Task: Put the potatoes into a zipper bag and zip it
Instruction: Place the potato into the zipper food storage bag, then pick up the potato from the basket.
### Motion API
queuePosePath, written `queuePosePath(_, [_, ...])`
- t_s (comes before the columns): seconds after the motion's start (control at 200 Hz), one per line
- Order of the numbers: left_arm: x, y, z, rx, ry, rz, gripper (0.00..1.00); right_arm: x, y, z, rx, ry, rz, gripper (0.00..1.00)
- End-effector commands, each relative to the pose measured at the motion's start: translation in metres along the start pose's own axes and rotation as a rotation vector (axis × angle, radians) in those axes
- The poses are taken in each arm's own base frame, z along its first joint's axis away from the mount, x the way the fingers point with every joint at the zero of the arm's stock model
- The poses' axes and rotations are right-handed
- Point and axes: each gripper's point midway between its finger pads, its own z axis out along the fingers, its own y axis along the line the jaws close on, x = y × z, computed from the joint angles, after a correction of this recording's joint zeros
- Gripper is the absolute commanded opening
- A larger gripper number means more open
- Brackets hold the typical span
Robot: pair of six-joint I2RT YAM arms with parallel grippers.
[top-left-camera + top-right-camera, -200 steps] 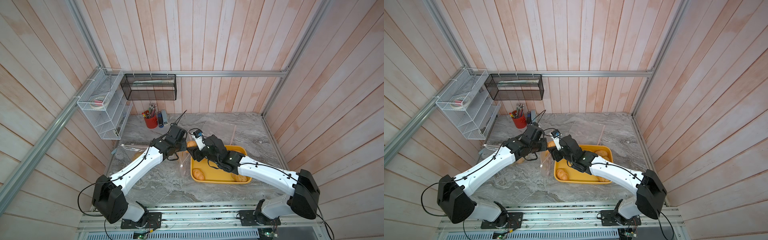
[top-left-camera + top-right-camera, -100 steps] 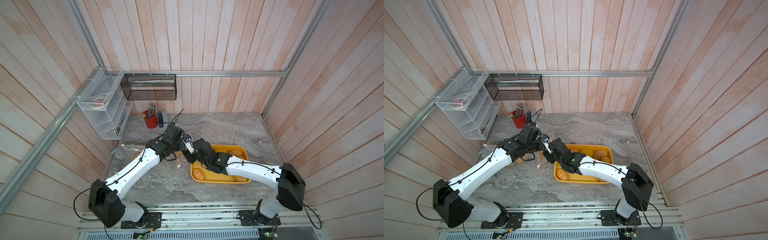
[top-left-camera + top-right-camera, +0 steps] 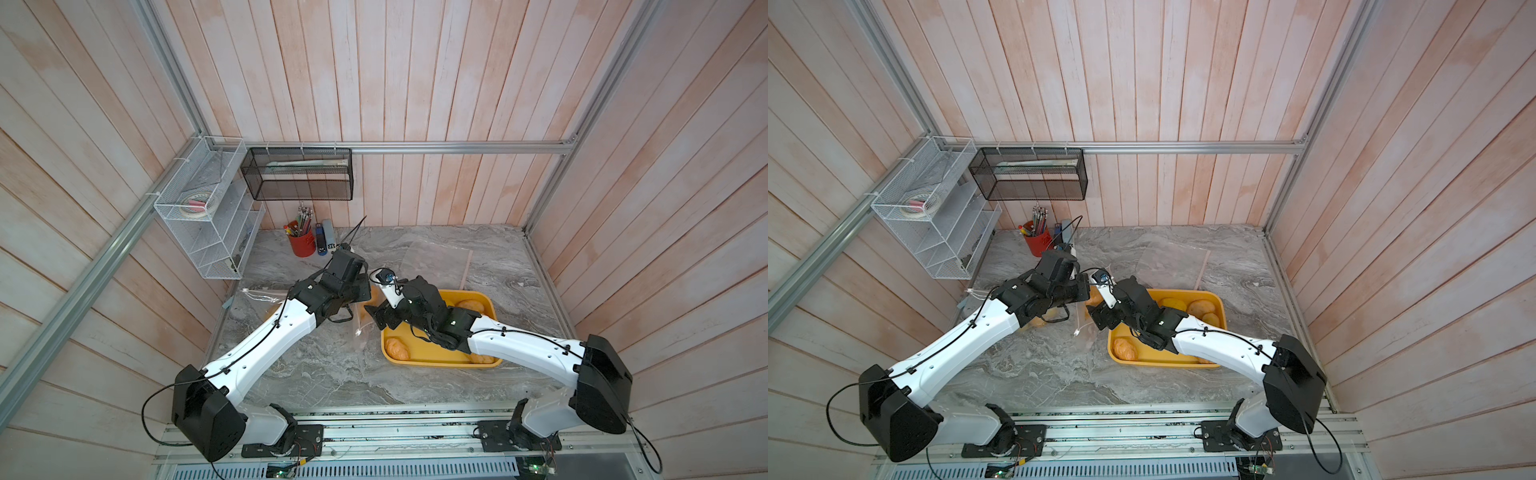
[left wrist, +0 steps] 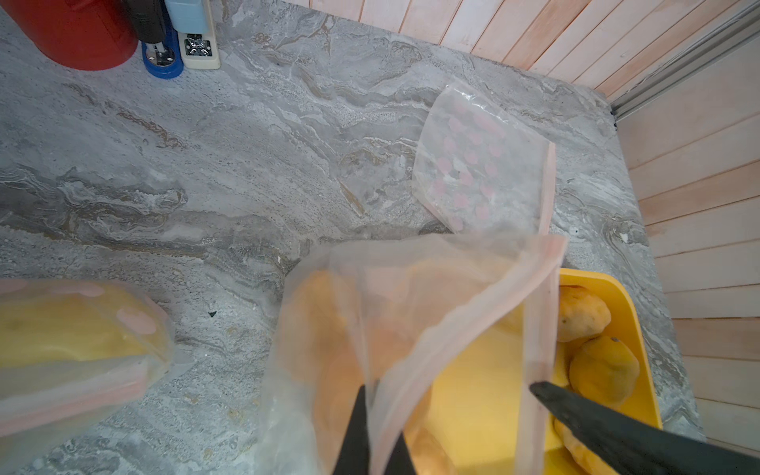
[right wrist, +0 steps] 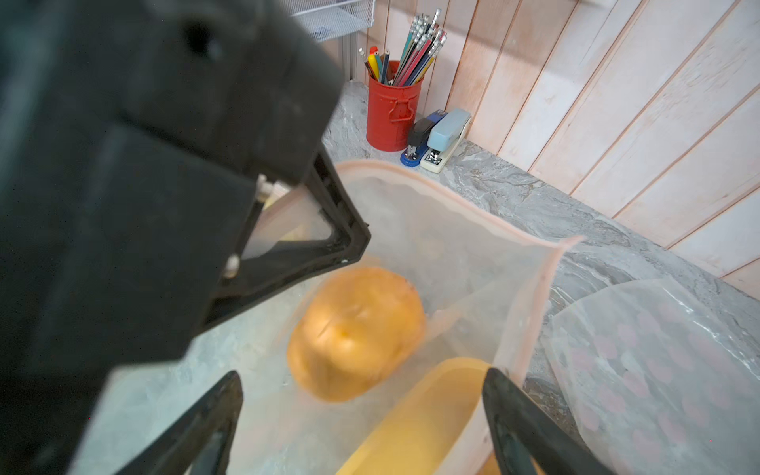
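Note:
My left gripper (image 4: 376,407) is shut on the pink zip rim of a clear zipper bag (image 4: 411,296), holding its mouth up and open beside the yellow tray (image 3: 436,365). My right gripper (image 5: 362,374) stands open just over that mouth, nothing between its fingers. Orange potatoes lie inside the bag, below the right jaws. In both top views the two grippers (image 3: 361,291) (image 3: 374,313) meet at the tray's far left corner. More potatoes (image 3: 397,348) (image 3: 1200,307) lie in the tray, some hidden under the right arm.
A second bag (image 4: 74,329) with yellow potatoes in it lies on the left. An empty bag with pink dots (image 4: 481,164) lies flat behind the tray. A red pencil cup (image 3: 302,245) and staplers (image 3: 324,241) stand at the back, below a wire shelf (image 3: 208,216).
My right gripper carried a potato left to the bag's mouth and has opened; the potato now lies in the bag. The left gripper has kept its hold on the rim.

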Motion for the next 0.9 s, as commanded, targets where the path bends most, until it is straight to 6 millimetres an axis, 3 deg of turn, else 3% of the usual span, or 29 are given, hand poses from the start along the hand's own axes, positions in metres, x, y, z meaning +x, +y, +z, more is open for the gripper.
queuePosePath(0.0, [-0.005,-0.001,-0.004,0.014,-0.029,-0.015,0.00,-0.018,-0.004,-0.015,-0.005,-0.063,0.051,0.92])
queuePosePath(0.29, [-0.005,0.005,-0.002,-0.017,-0.028,-0.026,0.00,-0.029,-0.036,-0.071,0.065,-0.157,0.217,0.91])
queuePosePath(0.48, [-0.004,0.007,-0.001,-0.022,-0.026,-0.032,0.00,-0.005,-0.073,-0.101,0.129,-0.205,0.410,0.91])
queuePosePath(0.66, [-0.004,0.006,-0.002,-0.014,-0.026,-0.034,0.00,0.044,-0.107,-0.092,0.156,-0.153,0.614,0.86])
queuePosePath(0.895, [-0.004,0.005,-0.002,-0.009,-0.027,-0.033,0.00,0.107,-0.118,-0.045,0.135,0.018,0.744,0.84])
